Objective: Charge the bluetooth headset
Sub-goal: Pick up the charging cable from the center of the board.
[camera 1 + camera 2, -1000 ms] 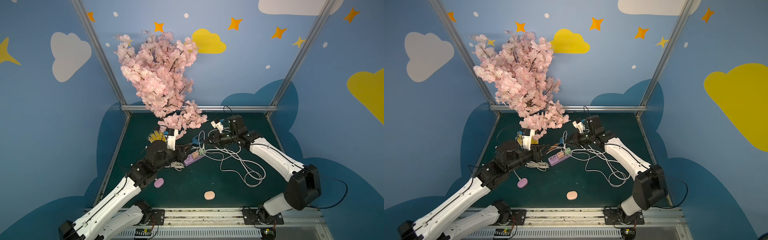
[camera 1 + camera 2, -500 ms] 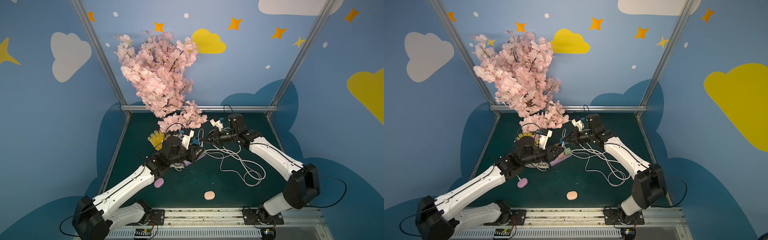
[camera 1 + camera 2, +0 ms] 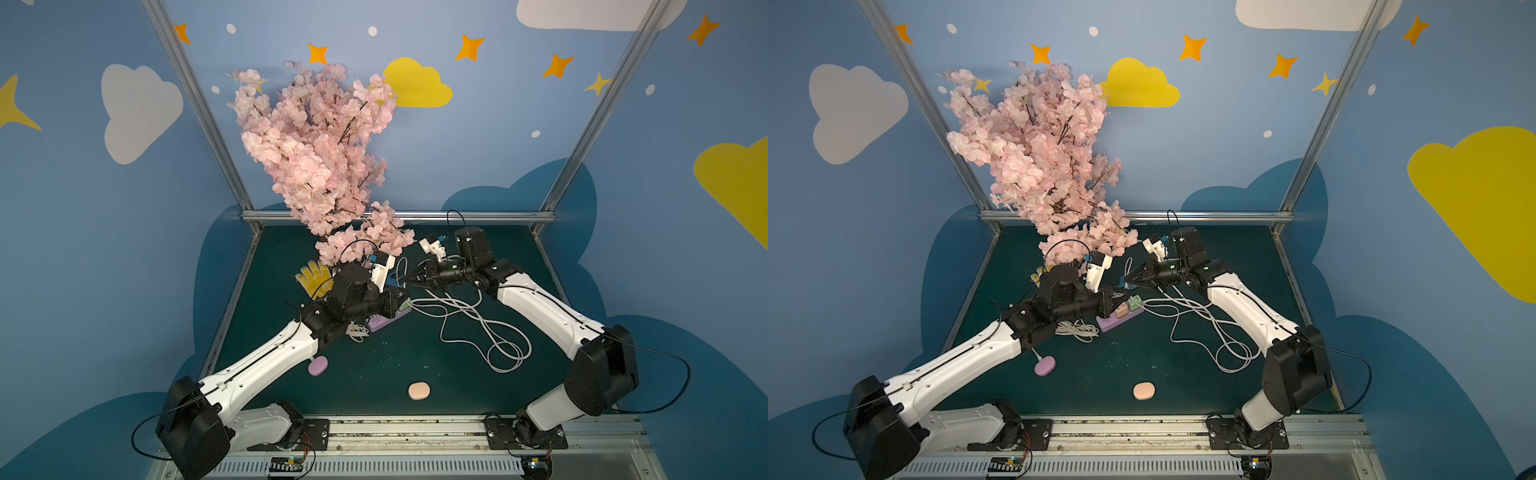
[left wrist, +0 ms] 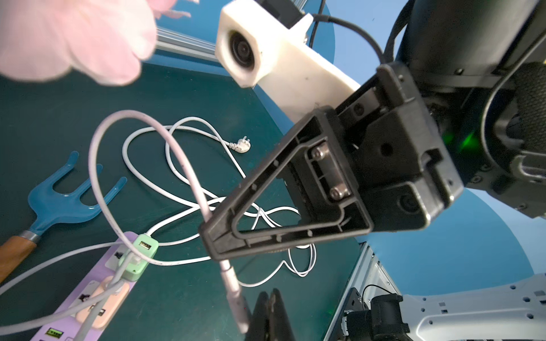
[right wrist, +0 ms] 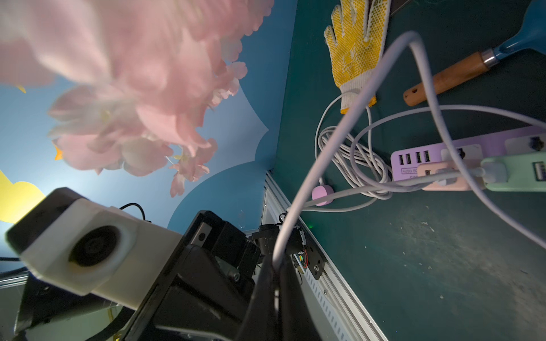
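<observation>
My right gripper [image 5: 274, 265] is shut on a lilac charging cable [image 5: 354, 97] close to its free end, above the mat's middle [image 3: 405, 284]. The cable's connector [image 4: 233, 292] sticks out beyond the right fingers [image 4: 266, 218]. My left gripper [image 4: 270, 298] is shut right beside that connector with nothing between its jaws [image 3: 1121, 297]. The cable runs to a green adapter [image 4: 141, 251] on the purple power strip [image 3: 388, 322]. A lilac oval case [image 3: 318, 366] with a thin cord and a peach oval case [image 3: 418, 391] lie near the front; I cannot tell which is the bluetooth headset.
A pink blossom branch [image 3: 316, 158] hangs low over the back left. A yellow glove [image 3: 313, 278] and a blue hand rake [image 4: 59, 200] lie behind the strip. White cord loops [image 3: 494, 345] spread to the right, and a coiled white cord [image 3: 1077, 330] lies left of the strip.
My left arm has swung right to meet the right gripper, and its jaws have closed from partly open. The right gripper has kept its hold on the cable.
</observation>
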Robot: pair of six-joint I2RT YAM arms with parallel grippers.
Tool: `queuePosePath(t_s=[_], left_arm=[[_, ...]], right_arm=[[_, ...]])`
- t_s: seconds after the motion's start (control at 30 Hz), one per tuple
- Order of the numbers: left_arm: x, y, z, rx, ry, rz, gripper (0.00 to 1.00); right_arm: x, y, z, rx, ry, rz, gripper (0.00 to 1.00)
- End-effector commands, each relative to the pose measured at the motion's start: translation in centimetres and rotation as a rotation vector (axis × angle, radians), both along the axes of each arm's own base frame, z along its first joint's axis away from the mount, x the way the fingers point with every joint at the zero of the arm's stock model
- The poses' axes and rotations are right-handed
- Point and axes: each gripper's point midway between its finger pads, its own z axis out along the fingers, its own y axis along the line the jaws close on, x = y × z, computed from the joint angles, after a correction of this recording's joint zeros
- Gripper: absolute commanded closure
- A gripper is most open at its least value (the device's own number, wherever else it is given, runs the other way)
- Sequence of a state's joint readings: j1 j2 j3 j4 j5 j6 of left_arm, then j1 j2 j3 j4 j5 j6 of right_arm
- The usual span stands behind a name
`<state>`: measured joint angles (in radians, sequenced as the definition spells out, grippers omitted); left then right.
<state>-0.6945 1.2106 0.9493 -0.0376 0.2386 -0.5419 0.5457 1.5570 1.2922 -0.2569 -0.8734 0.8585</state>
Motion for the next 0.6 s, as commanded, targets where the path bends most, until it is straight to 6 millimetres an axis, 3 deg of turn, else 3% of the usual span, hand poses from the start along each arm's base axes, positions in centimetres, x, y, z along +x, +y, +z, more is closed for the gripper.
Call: queuePosePath(t_s=[0.0,0.47,0.5,0.57], left_arm=[[-0.1,0.1,0.9,0.005,-0.030,-0.011,0.95],[-0.1,1.2,0.6,0.040,-0.050,0.035,0.96],[-0.2,1.3,0.6,0.040,-0.052,0.034,0.90],[-0.3,1.6,0.5,0.042,-0.055,0.042,0.67]], right_arm=[[0.4,0.3,1.7,0.038,-0.044,0.007,1.00],[0.6,0.2,2.1,0.048,-0.053,-0.002,1.00],[0.6,0.2,2.1,0.049,-0.054,-0.003,1.00],[0.6,0.2,2.1,0.048,-0.053,-0.003,1.00]])
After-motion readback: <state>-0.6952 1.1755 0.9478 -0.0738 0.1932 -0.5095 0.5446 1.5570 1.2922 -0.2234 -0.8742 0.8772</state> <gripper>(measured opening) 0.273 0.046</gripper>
